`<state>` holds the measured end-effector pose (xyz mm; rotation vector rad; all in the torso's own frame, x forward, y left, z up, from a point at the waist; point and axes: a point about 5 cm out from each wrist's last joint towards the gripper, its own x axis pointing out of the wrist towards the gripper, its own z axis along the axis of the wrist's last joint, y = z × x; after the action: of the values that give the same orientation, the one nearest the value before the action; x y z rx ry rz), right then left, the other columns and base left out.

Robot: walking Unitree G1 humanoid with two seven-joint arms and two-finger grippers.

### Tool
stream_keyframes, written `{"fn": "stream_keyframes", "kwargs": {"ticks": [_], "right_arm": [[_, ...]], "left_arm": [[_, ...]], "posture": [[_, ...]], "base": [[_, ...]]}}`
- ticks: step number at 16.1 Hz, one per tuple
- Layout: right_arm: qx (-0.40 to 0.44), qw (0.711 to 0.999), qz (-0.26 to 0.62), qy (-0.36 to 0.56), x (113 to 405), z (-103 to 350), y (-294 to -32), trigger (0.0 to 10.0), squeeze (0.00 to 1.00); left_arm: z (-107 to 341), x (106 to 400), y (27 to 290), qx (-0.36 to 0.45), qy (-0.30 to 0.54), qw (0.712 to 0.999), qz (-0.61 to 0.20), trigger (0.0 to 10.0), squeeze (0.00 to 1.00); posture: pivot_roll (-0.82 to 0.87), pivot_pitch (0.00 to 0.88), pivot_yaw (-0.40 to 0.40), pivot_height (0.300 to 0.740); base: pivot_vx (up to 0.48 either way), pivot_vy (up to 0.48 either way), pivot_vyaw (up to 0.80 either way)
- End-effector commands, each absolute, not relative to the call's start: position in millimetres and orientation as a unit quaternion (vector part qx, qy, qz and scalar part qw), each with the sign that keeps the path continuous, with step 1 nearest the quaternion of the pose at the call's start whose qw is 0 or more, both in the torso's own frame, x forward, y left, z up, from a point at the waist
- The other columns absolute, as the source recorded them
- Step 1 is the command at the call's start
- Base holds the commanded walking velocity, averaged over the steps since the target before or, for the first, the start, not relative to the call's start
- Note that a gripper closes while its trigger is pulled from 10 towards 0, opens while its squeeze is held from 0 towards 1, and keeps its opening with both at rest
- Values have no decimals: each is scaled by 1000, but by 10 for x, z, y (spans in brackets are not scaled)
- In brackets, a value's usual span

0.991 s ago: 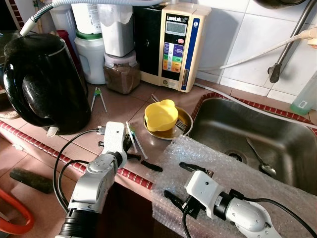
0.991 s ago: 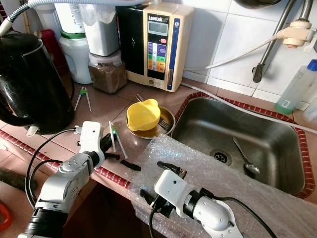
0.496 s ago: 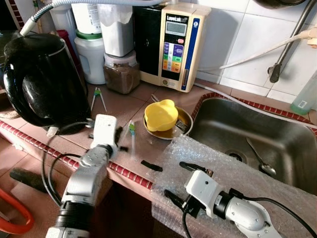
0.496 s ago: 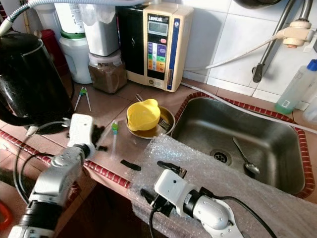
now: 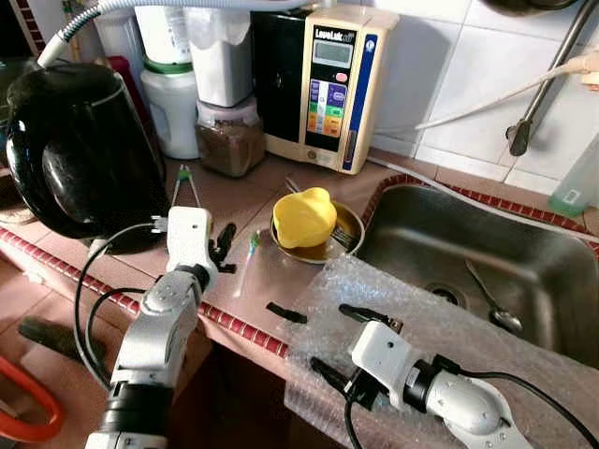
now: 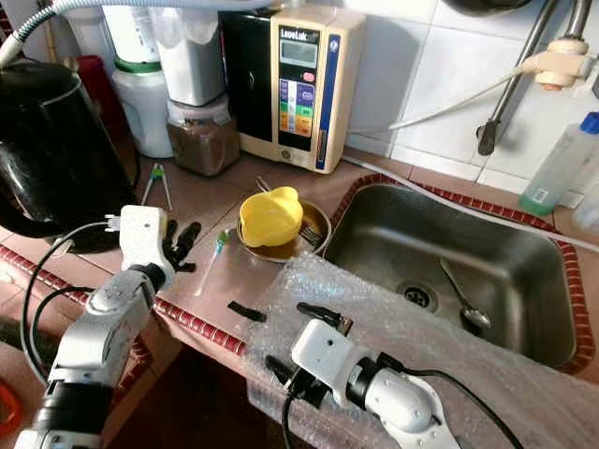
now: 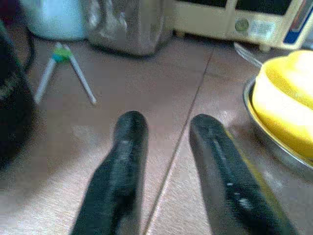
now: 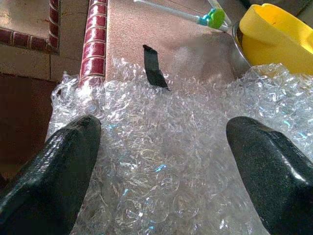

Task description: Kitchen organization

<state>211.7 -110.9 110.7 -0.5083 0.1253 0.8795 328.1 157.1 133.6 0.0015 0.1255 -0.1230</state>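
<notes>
My left gripper (image 5: 225, 245) hovers low over the brown tiled counter, left of a thin white stick with a green tip (image 5: 246, 263) that lies flat there. Its fingers (image 7: 128, 147) stand a little apart with nothing between them. A yellow bowl (image 5: 304, 217) sits right side up in a metal plate (image 5: 353, 224) just beyond. My right gripper (image 8: 161, 161) is open wide above a sheet of bubble wrap (image 5: 449, 327) draped over the counter's front edge and the sink's corner.
A black kettle (image 5: 80, 154) stands at the left, with jars (image 5: 229, 140) and a cream water machine (image 5: 328, 84) along the wall. A second pair of white sticks (image 5: 185, 185) and a black strip (image 5: 284, 311) lie on the counter. The steel sink (image 5: 524, 253) holds a spoon (image 5: 491, 304).
My left gripper has drawn back to the left, away from the white stick, which now lies loose on the counter. The right arm has not moved.
</notes>
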Motion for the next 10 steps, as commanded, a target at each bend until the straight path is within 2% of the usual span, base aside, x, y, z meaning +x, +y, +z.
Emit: {"fn": "stream_keyframes", "kwargs": {"ticks": [1, 4, 8, 9, 10], "right_arm": [[-253, 874, 411, 65, 2153, 1098, -1168, 10000, 357], [-254, 873, 412, 64, 2162, 1098, -1169, 10000, 357], [-256, 873, 410, 62, 2177, 1103, -1175, 10000, 357], [-257, 873, 410, 62, 2171, 1101, -1177, 10000, 357], [-257, 873, 410, 62, 2169, 1100, -1177, 10000, 353]], "left_arm": [[1370, 3267, 1627, 28, 44, 997, -54, 10000, 1000], [1457, 3242, 1603, 109, 1, 989, -97, 10000, 1000], [1413, 3259, 1664, 76, 3, 993, -92, 10000, 1000], [1471, 3286, 1738, 81, -16, 995, -58, 10000, 1000], [1543, 3308, 1819, 119, -42, 992, -16, 10000, 1000]], "posture": [[80, 0, -6, 740], [88, 0, -10, 740], [86, 0, -12, 740], [85, 0, -11, 740], [83, 0, -10, 740]], "base": [[0, 0, 0], [0, 0, 0], [0, 0, 0], [0, 0, 0], [0, 0, 0]]}}
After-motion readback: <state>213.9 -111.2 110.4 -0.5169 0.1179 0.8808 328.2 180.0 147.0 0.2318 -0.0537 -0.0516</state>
